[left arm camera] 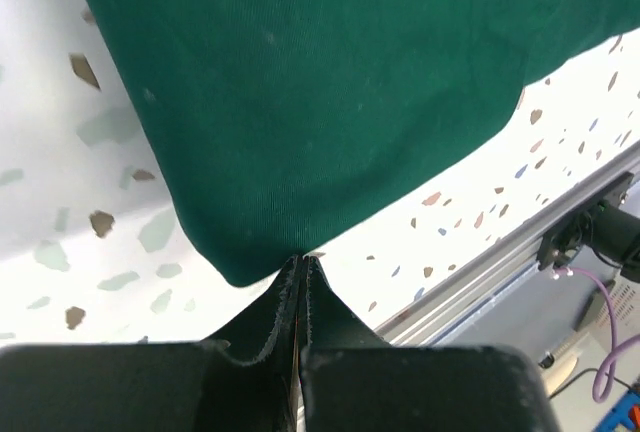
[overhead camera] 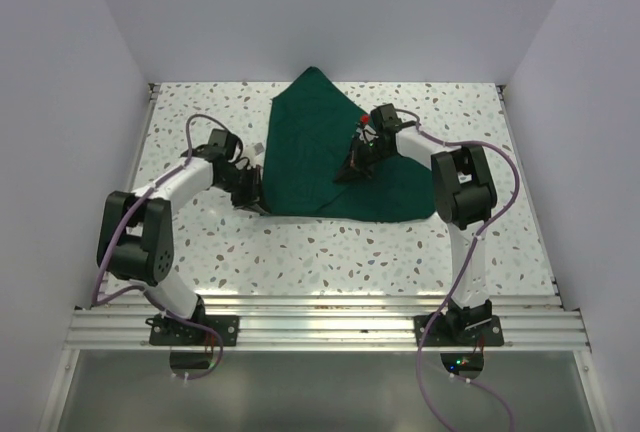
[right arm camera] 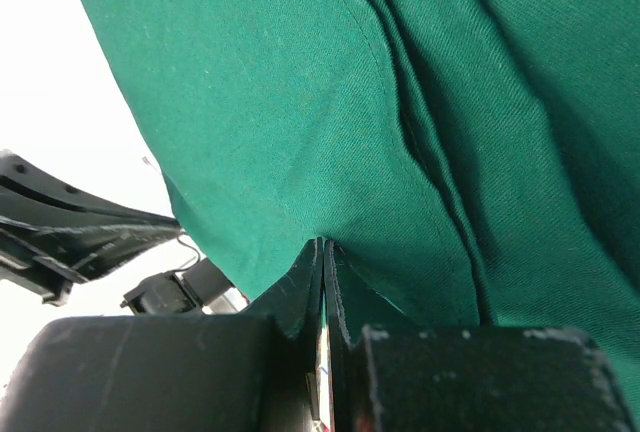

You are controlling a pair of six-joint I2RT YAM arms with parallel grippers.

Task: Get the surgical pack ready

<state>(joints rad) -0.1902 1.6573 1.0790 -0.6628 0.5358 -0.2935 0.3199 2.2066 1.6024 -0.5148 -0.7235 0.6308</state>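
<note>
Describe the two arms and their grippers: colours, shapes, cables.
Both arms match: the left arm and right arm have white links, bulky black joint housings and a purple cable looping alongside. The left gripper and right gripper each have two black, tapering fingers on blocky black bodies.

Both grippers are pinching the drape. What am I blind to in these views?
- Under the drape: top view, the cloth covers whatever lies beneath.
- A pale spot by its left edge: top view, too small to identify.
- Tips of the right gripper: top view, lost against the raised fold.
</note>
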